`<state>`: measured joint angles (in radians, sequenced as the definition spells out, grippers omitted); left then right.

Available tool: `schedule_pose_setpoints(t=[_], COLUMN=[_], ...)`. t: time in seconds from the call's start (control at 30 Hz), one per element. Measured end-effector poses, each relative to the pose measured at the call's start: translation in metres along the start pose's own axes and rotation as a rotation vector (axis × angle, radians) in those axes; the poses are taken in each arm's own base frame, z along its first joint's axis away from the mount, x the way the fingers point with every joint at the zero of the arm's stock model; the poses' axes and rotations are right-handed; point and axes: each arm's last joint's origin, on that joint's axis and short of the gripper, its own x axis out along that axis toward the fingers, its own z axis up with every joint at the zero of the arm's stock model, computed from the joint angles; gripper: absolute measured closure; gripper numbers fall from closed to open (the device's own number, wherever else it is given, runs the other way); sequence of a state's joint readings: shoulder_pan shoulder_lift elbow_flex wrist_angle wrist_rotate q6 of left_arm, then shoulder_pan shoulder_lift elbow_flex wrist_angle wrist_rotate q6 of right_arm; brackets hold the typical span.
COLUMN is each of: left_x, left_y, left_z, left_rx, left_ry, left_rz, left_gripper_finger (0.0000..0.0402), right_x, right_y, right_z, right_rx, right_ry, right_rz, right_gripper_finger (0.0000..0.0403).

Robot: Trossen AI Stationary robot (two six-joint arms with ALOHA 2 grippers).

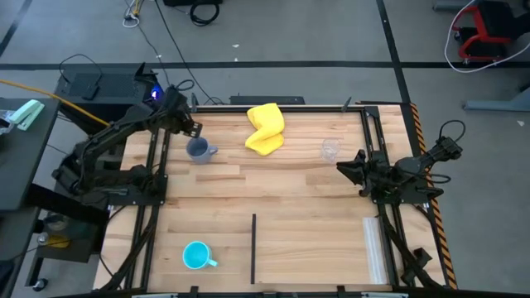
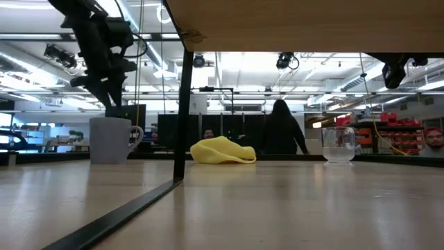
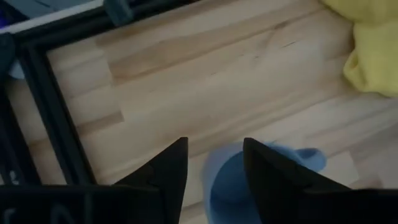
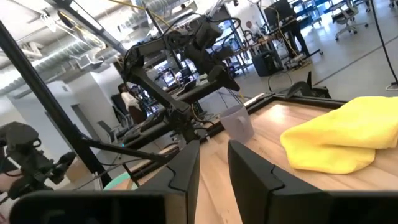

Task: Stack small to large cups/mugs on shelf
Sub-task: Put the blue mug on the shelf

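Two grippers, we note: left gripper [image 1: 192,129] jaws apart above grey-blue handled ceramic mug [image 1: 199,151]; right gripper [image 1: 348,167] jaws slightly apart, idle.

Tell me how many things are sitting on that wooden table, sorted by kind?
Handled mugs: 2 (grey-blue mug, turquoise mug)
Clear cups: 1 (clear cup)
Yellow cloths: 1 (yellow cloth)
Total: 4

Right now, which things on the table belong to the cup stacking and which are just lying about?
Part of the job:
- grey-blue mug, upright, beneath the left gripper
- turquoise mug, near edge
- clear cup, right of the cloth

Lying about:
- yellow cloth, crumpled between mug and clear cup
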<state>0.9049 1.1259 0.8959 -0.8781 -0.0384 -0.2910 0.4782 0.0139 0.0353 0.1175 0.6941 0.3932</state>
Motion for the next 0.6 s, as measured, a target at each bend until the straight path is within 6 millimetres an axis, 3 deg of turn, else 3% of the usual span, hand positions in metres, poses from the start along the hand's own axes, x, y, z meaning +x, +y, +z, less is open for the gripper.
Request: schedule_pose_setpoints(t=[0.27,0.6], left_x=[0.021,0.043], left_y=[-0.001,-0.006], left_z=[-0.008,-0.004], left_rx=[0.024,0.037], left_ry=[0.221,0.289], left_rz=[0.023,0.026], left_gripper_finger=[0.025,0.0256], right_x=[0.0,0.0], right_y=[0.0,0.0], right_z=[-0.002,-0.002], right_rx=[0.02,0.018], right_ry=[0.021,0.028], right_rz=[0.009,0.011], right_gripper_finger=[0.0311,0.0311])
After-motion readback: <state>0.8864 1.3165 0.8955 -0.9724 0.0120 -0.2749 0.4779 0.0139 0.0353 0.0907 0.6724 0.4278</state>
